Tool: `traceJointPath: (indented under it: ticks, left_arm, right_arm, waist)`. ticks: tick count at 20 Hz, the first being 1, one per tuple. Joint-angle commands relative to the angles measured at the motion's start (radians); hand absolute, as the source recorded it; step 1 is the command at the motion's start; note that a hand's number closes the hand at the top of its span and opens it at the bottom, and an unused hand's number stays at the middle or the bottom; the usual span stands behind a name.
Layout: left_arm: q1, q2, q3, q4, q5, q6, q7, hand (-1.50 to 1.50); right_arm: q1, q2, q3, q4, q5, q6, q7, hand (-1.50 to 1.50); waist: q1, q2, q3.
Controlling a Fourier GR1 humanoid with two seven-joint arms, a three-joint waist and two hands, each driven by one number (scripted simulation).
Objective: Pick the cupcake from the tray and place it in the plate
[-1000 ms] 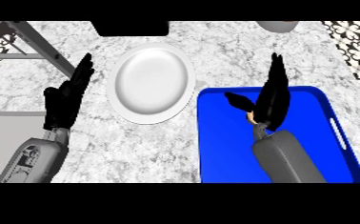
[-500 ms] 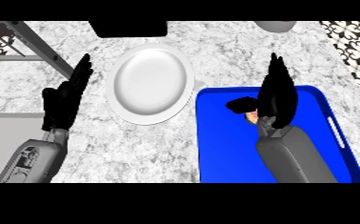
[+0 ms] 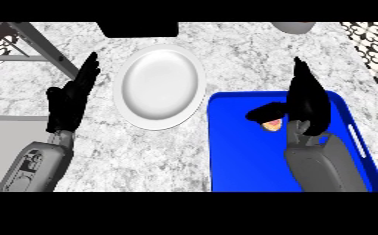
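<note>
Tray: your blue tray (image 3: 244, 169) sits on the counter's lower right, about four o'clock from the plate, its near edge running out of view.

Cupcake: the cupcake (image 3: 272, 124) is on the tray's upper half, partly hidden; you see its near part, pale orange with a pink top, just below the right thumb, left of the wrist.

Right hand: your right hand (image 3: 306, 101) stands over the cupcake with fingers straight and pressed together, pointing to twelve o'clock, thumb out toward nine. It looks set to bracket the cupcake, not yet curled round it. Whether the palm touches it you cannot tell.

Plate: the white plate (image 3: 148, 110) lies at about ten o'clock from the cupcake, just beside the tray's left corner, nothing on it.

Left hand: your left hand (image 3: 70, 99) rests at nine o'clock of the plate, open, fingers up and together, clear of the transfer path.

Step in hand: likely closing the grasp. You probably need the fingers wrapped before lifting, then a carry toward ten o'clock over the tray's rim.

Risk: a grip taken too high could tip the cupcake.
</note>
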Motion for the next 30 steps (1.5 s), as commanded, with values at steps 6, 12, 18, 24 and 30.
traceJointPath:
  ticks: [6,12,18,24,30]
  left_arm:
    - [-0.021,-0.021,0.006,0.011,-0.01,-0.015,0.006,0.0]
    - [0.037,-0.03,0.009,-0.026,-0.015,-0.039,-0.013,0.0]
    - [0.041,-0.02,0.03,-0.042,-0.035,-0.061,-0.002,0.0]
    - [-0.006,-0.05,0.047,-0.006,-0.065,-0.055,0.013,0.0]
    - [0.068,-0.08,0.057,-0.082,-0.096,-0.059,0.009,0.0]
  right_arm:
    - [0.016,0.06,-0.055,0.105,-0.008,0.134,0.136,-1.5]
    - [0.048,0.056,-0.129,0.157,-0.022,0.137,0.049,-1.5]
    - [0.117,0.097,-0.114,0.095,-0.001,0.182,0.065,-1.5]
    - [0.163,0.151,-0.102,0.244,0.05,0.04,-0.032,-1.5]
    - [0.171,0.089,-0.131,0.168,0.1,0.109,-0.075,1.5]
  waist:
    - [0.017,0.007,0.001]
    - [0.022,0.006,0.002]
    - [0.017,0.004,0.002]
    - [0.018,0.007,0.002]
    - [0.016,0.004,0.002]
